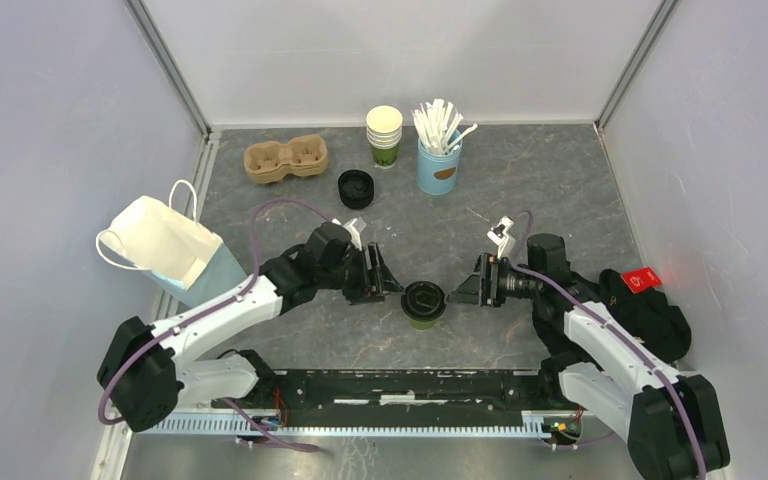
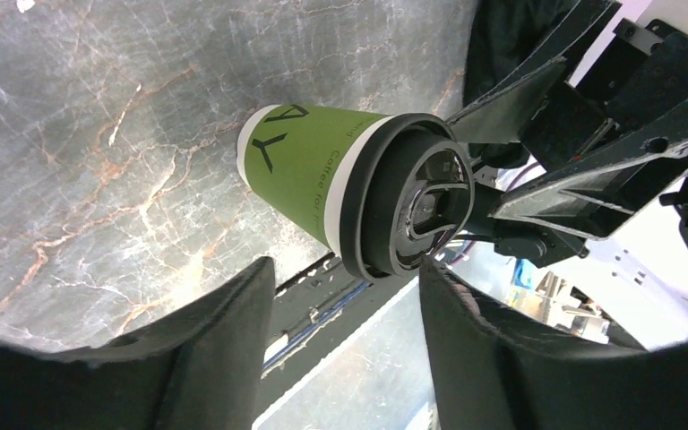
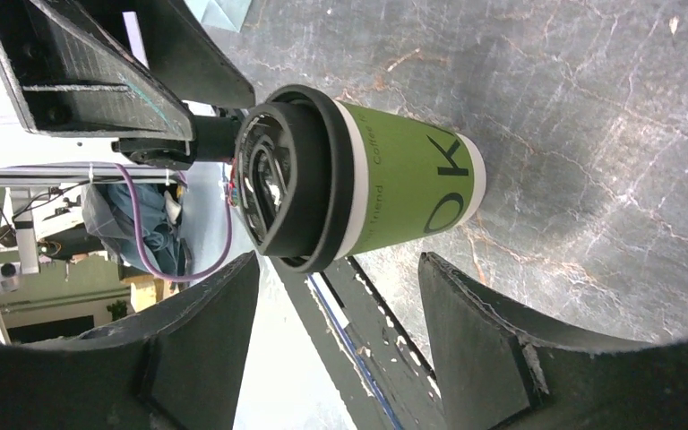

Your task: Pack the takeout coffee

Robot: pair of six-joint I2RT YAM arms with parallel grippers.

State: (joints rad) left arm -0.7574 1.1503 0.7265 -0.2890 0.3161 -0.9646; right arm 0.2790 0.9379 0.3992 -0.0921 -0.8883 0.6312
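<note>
Takeout coffee (image 1: 423,303) stands on grey veined table (image 1: 560,190) inside white walls (image 1: 400,50)

The takeout coffee cup (image 1: 423,303) stands on the bench (image 1: 560,190) in the lower middle of the frame. The left gripper (image 1: 392,283) is close on its left and the right gripper (image 1: 457,289) close on its right. Along the top edge, from left to right, are a cup carrier (image 1: 286,158), a stack of cups (image 1: 384,135) and a tub of stirrers (image 1: 439,160). A stack of lids (image 1: 356,188) lies just below and to the left of the stacked cups. A paper bag (image 1: 165,245) sits at the left edge.
</note>
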